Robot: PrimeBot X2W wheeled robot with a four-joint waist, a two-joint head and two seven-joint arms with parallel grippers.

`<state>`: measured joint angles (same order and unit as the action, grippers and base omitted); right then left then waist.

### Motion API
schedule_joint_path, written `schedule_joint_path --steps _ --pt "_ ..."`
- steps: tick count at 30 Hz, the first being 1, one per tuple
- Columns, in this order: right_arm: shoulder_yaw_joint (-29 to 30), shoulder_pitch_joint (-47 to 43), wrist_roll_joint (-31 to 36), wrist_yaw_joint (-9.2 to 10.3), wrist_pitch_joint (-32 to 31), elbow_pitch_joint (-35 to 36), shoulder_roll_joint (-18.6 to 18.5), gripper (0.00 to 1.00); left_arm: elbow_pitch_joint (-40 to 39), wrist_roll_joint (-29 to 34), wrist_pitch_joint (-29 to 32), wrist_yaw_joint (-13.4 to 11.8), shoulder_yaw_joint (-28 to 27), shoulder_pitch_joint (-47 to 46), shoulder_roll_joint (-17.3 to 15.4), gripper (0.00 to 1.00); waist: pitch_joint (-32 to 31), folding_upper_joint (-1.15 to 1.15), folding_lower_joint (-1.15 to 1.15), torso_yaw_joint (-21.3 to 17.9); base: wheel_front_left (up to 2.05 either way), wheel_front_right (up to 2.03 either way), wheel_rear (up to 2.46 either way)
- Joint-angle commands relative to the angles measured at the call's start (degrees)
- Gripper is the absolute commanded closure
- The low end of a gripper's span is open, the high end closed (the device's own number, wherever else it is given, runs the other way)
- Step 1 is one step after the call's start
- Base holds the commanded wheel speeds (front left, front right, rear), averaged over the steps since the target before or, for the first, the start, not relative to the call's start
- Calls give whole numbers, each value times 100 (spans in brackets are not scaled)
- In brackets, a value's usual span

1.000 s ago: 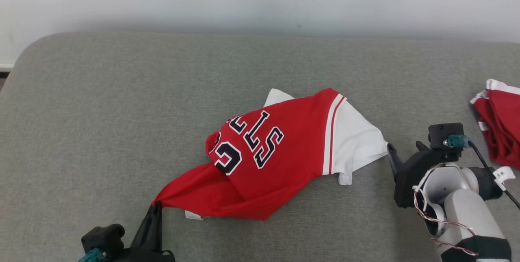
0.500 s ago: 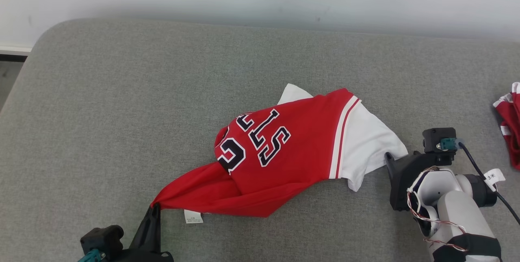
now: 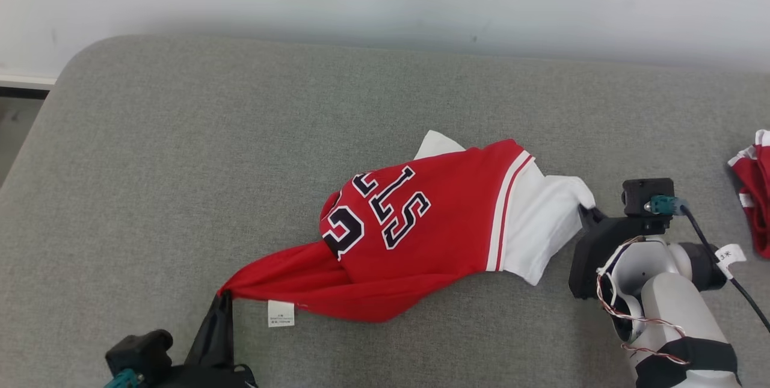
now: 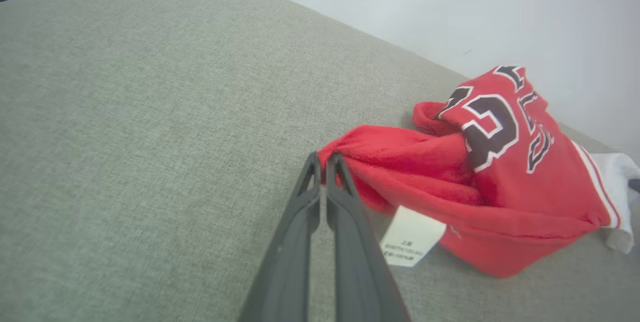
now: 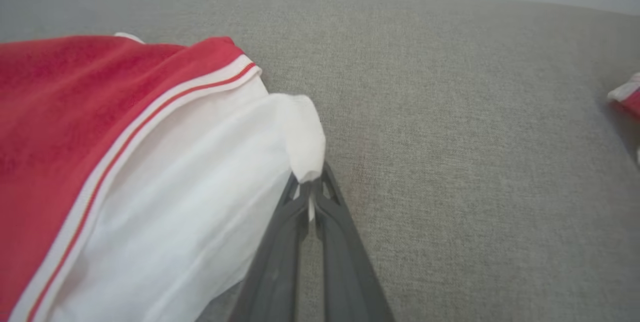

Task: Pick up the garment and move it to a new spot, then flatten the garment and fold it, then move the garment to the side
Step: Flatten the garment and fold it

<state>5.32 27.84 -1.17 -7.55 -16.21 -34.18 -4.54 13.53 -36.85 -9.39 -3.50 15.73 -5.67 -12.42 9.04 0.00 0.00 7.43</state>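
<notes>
Couch; right tool now on garment

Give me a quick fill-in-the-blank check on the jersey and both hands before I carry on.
The left hand is shut on a ____ corner of the crumpled red-and-white fabric jersey.
The right hand is shut on the jersey's ____ end.
The small white rectangular label lies beside the ____ hand.
The jersey rests on a ____ woven fabric surface.
Missing words: red; white; left; grey.
</notes>
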Motion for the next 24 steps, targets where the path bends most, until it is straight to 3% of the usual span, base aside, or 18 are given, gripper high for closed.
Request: schedule_joint_path --steps 1,13,19,24 --pt "-18 -58 -93 14 83 88 -43 100 -92 -98 -57 50 -55 37 40 100 -32 0 0 -27 0 0 0" --pt "-331 167 -1375 14 579 2078 -499 100 -1647 -1183 33 400 -668 -576 207 100 -210 0 0 -430 0 0 0" --pt "-339 549 -1945 14 680 3192 -757 100 -2309 -1750 231 439 -975 -1325 270 100 -80 0 0 -702 0 0 0" --pt "-429 1191 -2238 14 430 3663 -884 100 -2611 -1974 693 298 -1165 -2344 -4 100 444 0 0 -971 0 0 0"
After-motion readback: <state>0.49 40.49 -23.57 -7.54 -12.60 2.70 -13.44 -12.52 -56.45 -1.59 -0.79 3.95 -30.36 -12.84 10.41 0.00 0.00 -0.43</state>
